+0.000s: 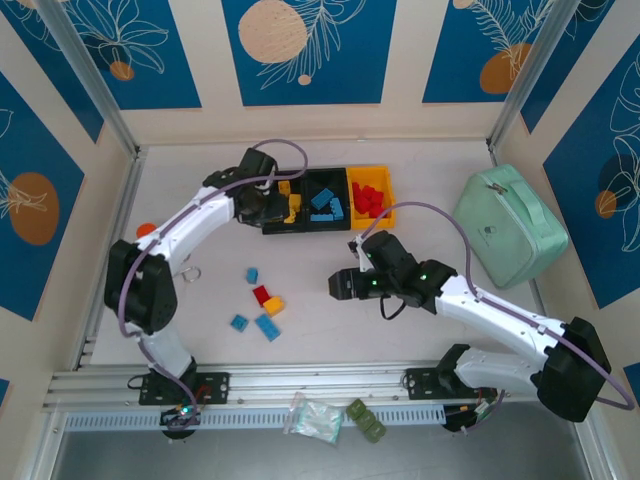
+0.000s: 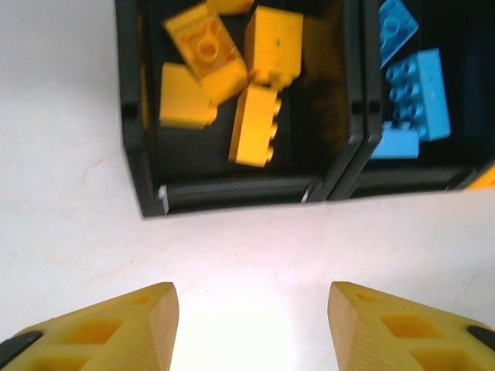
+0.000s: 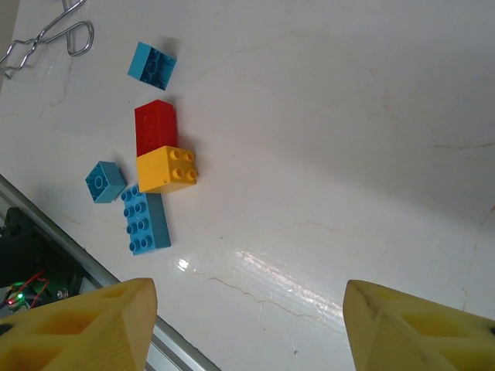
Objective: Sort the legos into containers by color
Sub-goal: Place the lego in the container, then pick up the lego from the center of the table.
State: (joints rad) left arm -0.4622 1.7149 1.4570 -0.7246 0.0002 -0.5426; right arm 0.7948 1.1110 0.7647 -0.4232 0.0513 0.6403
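Bins: three joined in a row at the back centre of the surface, bricks in each.
Loose bricks: clustered on the surface before the bins, toward the left.
Case: right of the bins.
Left claw: just beside the leftmost bin.
Right claw: right of the cluster, before the bins.
Wire clip: left of the cluster.

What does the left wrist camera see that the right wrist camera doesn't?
Left wrist: two black bins, one with yellow legos, one with blue legos. Right wrist: loose on the table, a red brick beside a yellow brick, three blue bricks, a wire clip. Both: the white table, and the left gripper and right gripper each open.
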